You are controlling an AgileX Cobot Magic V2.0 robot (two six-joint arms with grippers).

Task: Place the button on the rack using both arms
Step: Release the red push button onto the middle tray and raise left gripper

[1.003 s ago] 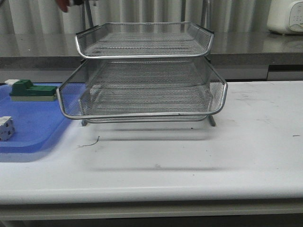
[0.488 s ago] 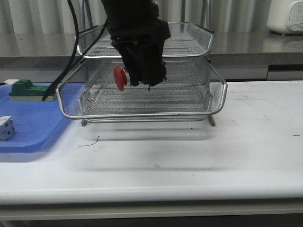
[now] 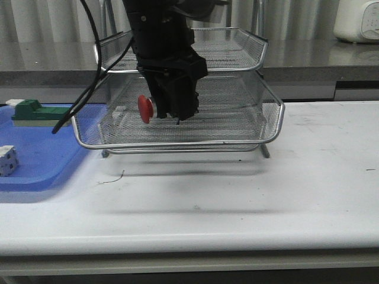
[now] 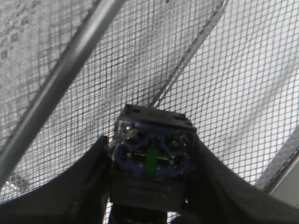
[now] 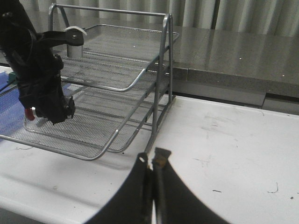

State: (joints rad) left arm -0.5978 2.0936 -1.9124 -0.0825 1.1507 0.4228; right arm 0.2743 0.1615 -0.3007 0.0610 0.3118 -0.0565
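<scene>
- The button (image 3: 147,109) is held in the left hand (image 3: 172,106), over the mesh floor of the lower tier of the rack (image 3: 177,144) and above that tier's front rim, clear of the table (image 3: 237,195).
- In the front view the red mushroom head is turned toward the robot's left side, and the dark body is clamped between the black fingers.
- In the left wrist view the blue-black block body of the button (image 4: 152,154) is seen end on, with a small green part at its centre, and one black finger (image 4: 88,186) is pressed against each flank.
- Wire mesh and a chrome rim of the rack (image 4: 70,65) fill the background of that view; whether the button touches the mesh cannot be told.
- The right hand (image 5: 152,161) is seen with its two fingertips brought together, with nothing held between them; it hangs above the white table, beside the rack's right end and well apart from the button.
- In the right wrist view the left arm (image 5: 37,79) is seen over the front of the rack (image 5: 117,93), with a sliver of the red head (image 5: 30,113) showing below it.
- A blue tray (image 3: 35,154) lies on the table just left of the rack, carrying a green block component (image 3: 38,112) and a white cube-like part (image 3: 7,160).
- A white appliance (image 3: 357,21) stands on the grey counter behind.
</scene>
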